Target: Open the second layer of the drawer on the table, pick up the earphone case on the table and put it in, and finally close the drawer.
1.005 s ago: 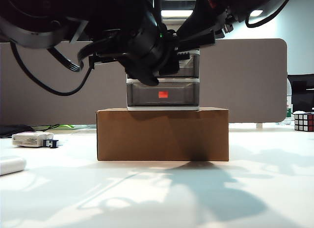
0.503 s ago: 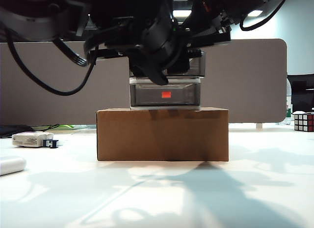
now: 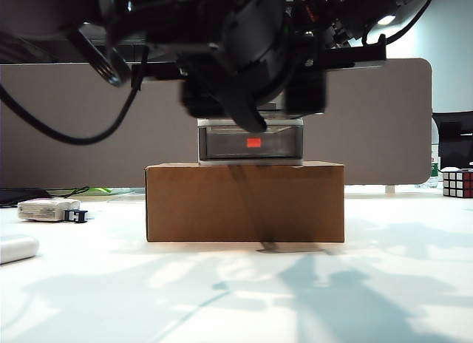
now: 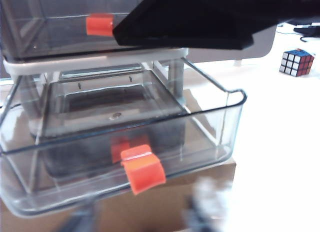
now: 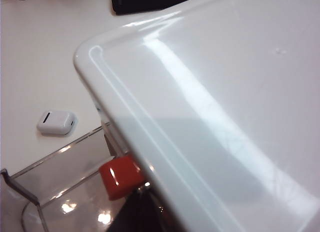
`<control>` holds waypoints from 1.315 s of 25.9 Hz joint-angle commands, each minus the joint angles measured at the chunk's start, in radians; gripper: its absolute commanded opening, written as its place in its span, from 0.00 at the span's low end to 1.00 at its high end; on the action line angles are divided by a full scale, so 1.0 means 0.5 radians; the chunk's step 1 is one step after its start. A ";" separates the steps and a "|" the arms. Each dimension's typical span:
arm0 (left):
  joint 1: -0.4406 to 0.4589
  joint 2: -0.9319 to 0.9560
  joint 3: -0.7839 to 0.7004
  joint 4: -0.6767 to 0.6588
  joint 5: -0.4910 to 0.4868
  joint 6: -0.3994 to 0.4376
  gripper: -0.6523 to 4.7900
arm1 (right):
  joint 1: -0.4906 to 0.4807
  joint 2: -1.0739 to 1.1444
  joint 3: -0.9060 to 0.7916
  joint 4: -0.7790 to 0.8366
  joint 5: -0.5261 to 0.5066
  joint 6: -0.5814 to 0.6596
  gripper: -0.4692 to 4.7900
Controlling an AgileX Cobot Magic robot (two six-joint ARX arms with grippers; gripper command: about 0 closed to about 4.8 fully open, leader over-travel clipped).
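The second layer (image 4: 210, 137) stands pulled well out of the drawer (image 3: 250, 157), and it looks empty, so I judge the opening step done and the pick-up next. My left end effector (image 4: 145, 217) sits just in front of and below the red-orange handle (image 4: 142, 174). Its fingers are blurred but apart, with nothing between them. The right end effector (image 4: 190, 29) reads as a dark slab lying over the top of the unit, and it is shut with nothing in it.

The earphone case (image 3: 15, 248) lies on the desk (image 3: 222, 299) at the near left, well apart from the cardboard box (image 3: 244, 202) that carries the unit.

My worries from here:
- The unit only rests on the box. If a left finger catches the handle or the drawer lip as I back away, the tray could come right out or the whole unit could slide.
- If the right arm lifts off too early, that risk grows.
- The case is smooth and rounded, so a shallow or off-centre pinch could squirt it away across the desk.
- The white block with the black plug (image 3: 48, 208) sits further back on the same side, and I must not take it by mistake.
- On the way back, coming in low could knock the open tray's front wall.
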 commanded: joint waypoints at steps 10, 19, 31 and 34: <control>0.277 -1.729 -0.491 -1.782 0.846 -0.096 0.50 | 0.009 -0.182 0.011 -0.162 -0.094 0.008 0.08; 2.017 -1.809 -0.497 -2.193 2.737 0.623 0.58 | 0.010 -0.615 0.011 -0.433 -0.094 0.003 0.08; 2.336 -1.717 -0.710 -2.141 2.760 0.718 0.87 | 0.010 -0.681 0.009 -0.635 -0.095 -0.063 0.08; 2.336 -1.717 -0.811 -1.949 2.748 0.728 0.87 | 0.010 -0.681 0.009 -0.643 -0.095 -0.066 0.08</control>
